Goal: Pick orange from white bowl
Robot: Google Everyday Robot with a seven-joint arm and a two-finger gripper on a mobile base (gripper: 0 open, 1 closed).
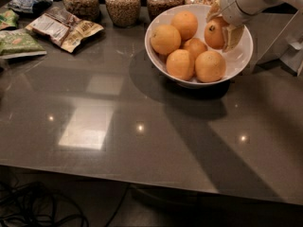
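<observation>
The white bowl (239, 60) stands at the back right of the grey table and holds several oranges. My gripper (218, 32) reaches into it from the upper right and is shut on the orange (214, 34), a deeper-coloured fruit with a small dark stem spot. That orange sits at the bowl's right side, lifted slightly above the paler oranges (180, 64). One tan finger (233, 37) shows on its right; the other is at its upper left.
Several glass jars of grain (122, 4) line the back edge behind the bowl. Snack packets (64, 27) and a green bag (18, 42) lie at the back left. Cables (38, 212) lie on the floor below the table's front edge.
</observation>
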